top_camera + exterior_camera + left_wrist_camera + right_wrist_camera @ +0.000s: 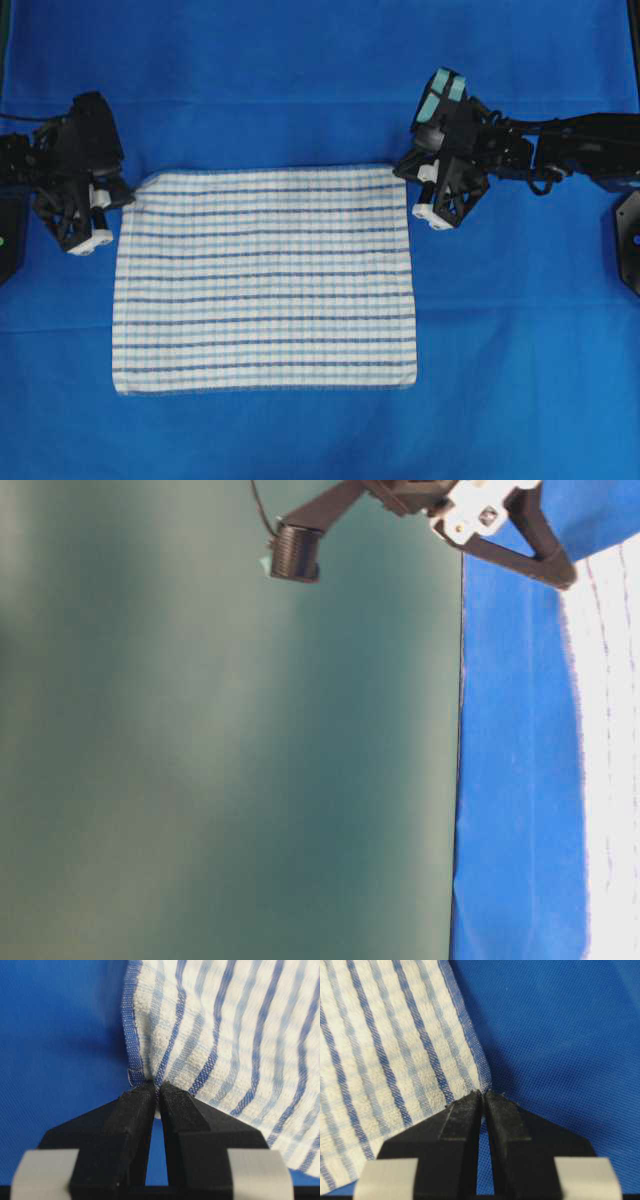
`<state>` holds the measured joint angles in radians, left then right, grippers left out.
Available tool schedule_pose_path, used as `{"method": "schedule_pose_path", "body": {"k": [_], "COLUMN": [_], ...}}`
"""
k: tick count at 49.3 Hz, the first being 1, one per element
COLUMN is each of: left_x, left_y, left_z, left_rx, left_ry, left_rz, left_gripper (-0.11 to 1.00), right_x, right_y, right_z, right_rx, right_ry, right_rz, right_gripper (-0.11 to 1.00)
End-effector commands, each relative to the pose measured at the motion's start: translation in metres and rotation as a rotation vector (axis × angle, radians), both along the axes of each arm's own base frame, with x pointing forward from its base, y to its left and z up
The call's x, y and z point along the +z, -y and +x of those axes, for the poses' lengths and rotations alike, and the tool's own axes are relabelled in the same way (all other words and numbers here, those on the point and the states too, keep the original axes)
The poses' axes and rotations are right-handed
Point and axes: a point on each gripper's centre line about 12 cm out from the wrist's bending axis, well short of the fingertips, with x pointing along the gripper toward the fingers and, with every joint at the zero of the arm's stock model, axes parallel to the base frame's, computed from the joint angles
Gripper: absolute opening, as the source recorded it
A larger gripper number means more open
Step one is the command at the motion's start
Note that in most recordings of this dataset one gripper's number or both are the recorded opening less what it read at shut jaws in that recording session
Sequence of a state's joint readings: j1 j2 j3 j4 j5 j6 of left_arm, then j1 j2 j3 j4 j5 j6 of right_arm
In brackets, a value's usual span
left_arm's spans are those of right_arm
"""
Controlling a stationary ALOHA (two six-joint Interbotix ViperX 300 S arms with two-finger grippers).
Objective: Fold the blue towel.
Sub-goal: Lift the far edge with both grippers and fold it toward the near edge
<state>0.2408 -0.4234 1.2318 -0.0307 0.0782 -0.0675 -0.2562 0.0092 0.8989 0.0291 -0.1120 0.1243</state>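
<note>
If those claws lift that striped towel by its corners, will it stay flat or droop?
Probably droop: the blue towel is thin woven cloth, already curving near the left claw. Likely light. The right claw pinches only a corner, so it may slip.

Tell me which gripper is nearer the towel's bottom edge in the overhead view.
Neither: the left gripper pinches the blue towel's top-left corner, the right gripper its top-right corner.
</note>
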Motion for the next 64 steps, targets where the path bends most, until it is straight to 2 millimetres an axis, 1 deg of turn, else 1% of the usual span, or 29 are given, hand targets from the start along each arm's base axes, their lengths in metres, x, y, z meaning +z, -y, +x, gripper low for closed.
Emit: {"method": "schedule_pose_path", "body": {"k": [1, 6, 16, 21, 26, 33, 39, 46, 64], "left_x": [0.016, 0.022, 0.023, 0.025, 0.027, 0.028, 0.028, 0.027, 0.03], "left_y": [-0.003, -0.003, -0.002, 0.003, 0.01, 0.024, 0.041, 0.065, 0.123], "left_z": [0.01, 0.012, 0.008, 0.007, 0.006, 0.005, 0.005, 0.005, 0.0], "left_rx": [-0.006, -0.014, -0.005, -0.015, -0.032, -0.064, -0.093, -0.132, -0.222], "left_ry": [0.062, 0.083, 0.056, 0.042, 0.037, 0.045, 0.044, 0.044, 0.015], "left_rz": [0.024, 0.035, 0.015, 0.004, -0.01, -0.04, -0.082, -0.145, -0.3], "left_gripper": [0.02, 0.02, 0.02, 0.02, 0.02, 0.02, 0.02, 0.02, 0.02], "right_x": [0.015, 0.018, 0.018, 0.02, 0.023, 0.03, 0.032, 0.032, 0.033], "right_y": [0.0, 0.0, -0.005, -0.011, -0.022, -0.042, -0.062, -0.09, -0.152], "right_z": [0.002, 0.0, 0.0, 0.001, 0.0, -0.001, -0.005, -0.008, -0.015], "right_rx": [-0.001, -0.001, 0.011, 0.028, 0.056, 0.094, 0.136, 0.193, 0.303], "right_ry": [0.047, 0.052, 0.053, 0.049, 0.034, 0.037, 0.03, 0.035, 0.04], "right_rz": [-0.01, -0.012, -0.01, -0.007, 0.002, 0.027, 0.051, 0.083, 0.18], "right_gripper": [0.05, 0.05, 0.05, 0.05, 0.05, 0.05, 0.05, 0.05, 0.05]}}
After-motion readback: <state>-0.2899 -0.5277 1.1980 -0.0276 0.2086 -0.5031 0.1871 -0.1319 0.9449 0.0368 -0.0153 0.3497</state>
